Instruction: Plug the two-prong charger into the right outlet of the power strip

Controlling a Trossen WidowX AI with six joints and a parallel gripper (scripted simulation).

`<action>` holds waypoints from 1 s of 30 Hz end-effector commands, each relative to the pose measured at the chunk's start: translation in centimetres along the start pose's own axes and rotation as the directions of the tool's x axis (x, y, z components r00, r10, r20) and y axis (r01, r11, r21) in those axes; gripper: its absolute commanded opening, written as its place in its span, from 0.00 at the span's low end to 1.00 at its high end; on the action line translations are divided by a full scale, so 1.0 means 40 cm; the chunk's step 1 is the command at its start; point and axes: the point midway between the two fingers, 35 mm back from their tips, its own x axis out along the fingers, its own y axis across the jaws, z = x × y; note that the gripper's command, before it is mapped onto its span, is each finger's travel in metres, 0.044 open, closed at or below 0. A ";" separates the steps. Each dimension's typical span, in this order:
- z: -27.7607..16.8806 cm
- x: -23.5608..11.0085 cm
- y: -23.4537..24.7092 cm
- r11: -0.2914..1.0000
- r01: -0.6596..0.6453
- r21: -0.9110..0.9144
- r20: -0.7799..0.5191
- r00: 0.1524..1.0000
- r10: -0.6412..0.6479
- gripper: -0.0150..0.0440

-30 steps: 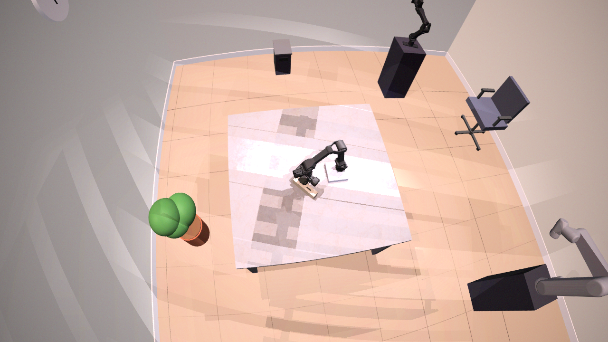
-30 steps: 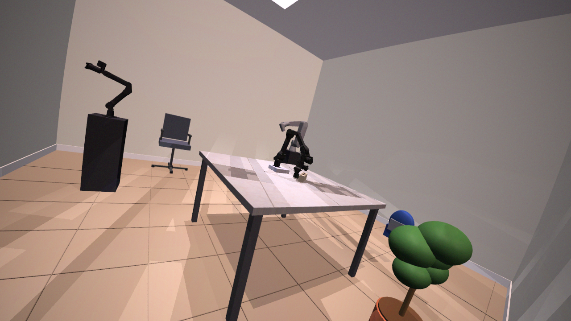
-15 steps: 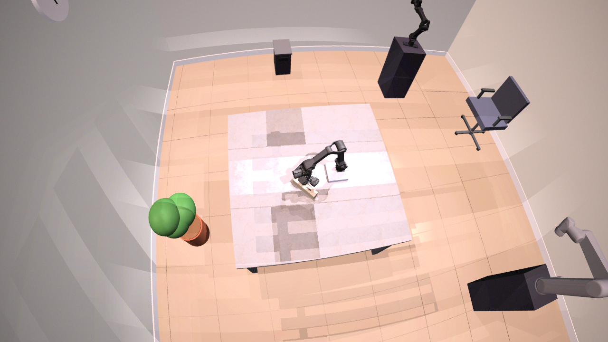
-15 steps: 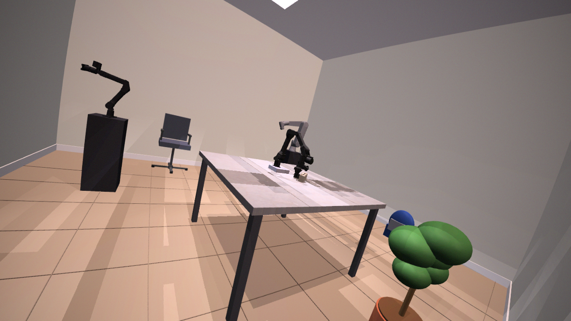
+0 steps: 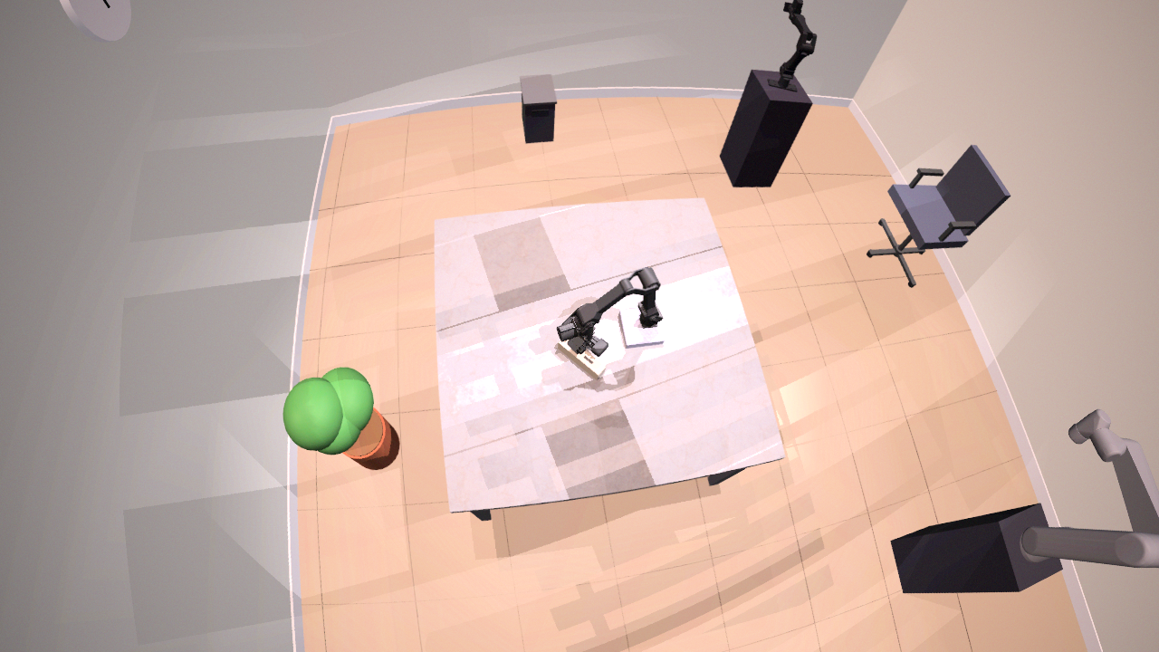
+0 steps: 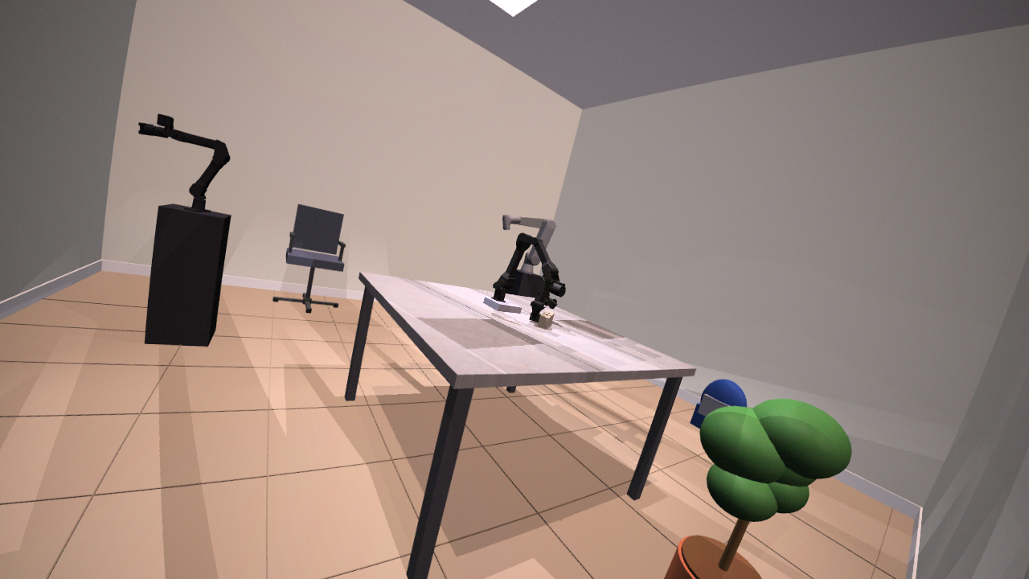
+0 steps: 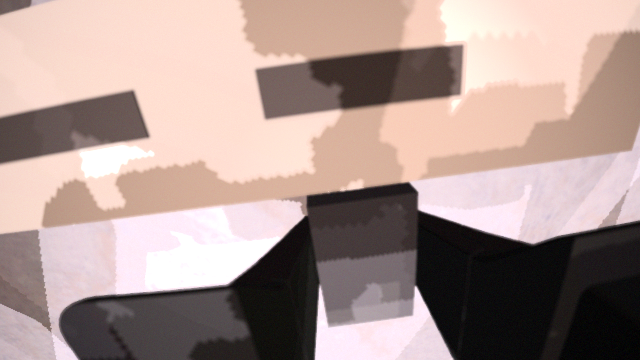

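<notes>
My gripper (image 7: 352, 220) (image 6: 535, 315) is shut on the dark grey charger (image 7: 367, 280), a small block between the fingertips. The cream power strip (image 7: 200, 150) (image 5: 577, 360) (image 6: 547, 322) lies on the table, directly ahead of the charger in the wrist view. The charger's black front end meets the strip's near edge in that view. No prongs show, and whether they are in an outlet or hidden by the strip's edge cannot be told. Two dark rectangles show on the strip, the right one (image 7: 360, 82) just beyond the charger and the left one (image 7: 75, 125) farther left. The shutter cannot be made out.
The arm's base stands on a pale plate (image 5: 641, 341) (image 6: 501, 305) beside the strip, on the table (image 5: 502, 445) (image 6: 432, 352). Away from the table are an office chair (image 5: 932, 215) (image 6: 316, 234), a potted plant (image 5: 324, 409) (image 6: 776, 446) and other arms on dark pedestals.
</notes>
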 end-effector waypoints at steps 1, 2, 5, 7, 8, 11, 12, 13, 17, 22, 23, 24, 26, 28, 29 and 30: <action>0.007 -0.004 -0.002 1.000 0.000 0.004 0.005 1.000 0.000 0.25; 0.007 -0.004 -0.002 1.000 0.000 0.004 0.005 1.000 0.000 0.25; 0.008 -0.004 -0.002 1.000 0.000 0.004 0.005 1.000 0.000 0.25; 0.008 -0.003 -0.002 1.000 0.000 0.004 0.005 1.000 0.000 0.25; 0.008 -0.003 -0.002 1.000 0.000 0.004 0.005 1.000 0.000 0.25; 0.009 -0.003 -0.002 1.000 0.000 0.004 0.005 1.000 0.000 0.25; 0.010 -0.003 -0.002 1.000 0.000 0.004 0.005 1.000 0.000 0.25; 0.011 -0.003 -0.002 1.000 0.000 0.004 0.005 1.000 0.000 0.25; 0.014 -0.004 -0.002 1.000 0.000 0.004 0.006 1.000 0.000 0.25; 0.019 -0.004 -0.002 1.000 0.000 0.004 0.006 1.000 0.000 0.25; 0.020 -0.004 -0.002 1.000 0.000 0.004 0.006 1.000 0.000 0.25; 0.021 -0.004 -0.002 1.000 0.000 0.004 0.006 1.000 0.000 0.25; 0.023 -0.004 -0.002 1.000 0.000 0.004 0.006 1.000 0.000 0.25; 0.025 -0.005 -0.002 1.000 0.000 0.004 0.006 1.000 0.000 0.25; 0.026 -0.005 -0.002 1.000 0.000 0.004 0.006 1.000 0.000 0.25; 0.027 -0.005 -0.002 1.000 0.000 0.004 0.006 1.000 0.000 0.25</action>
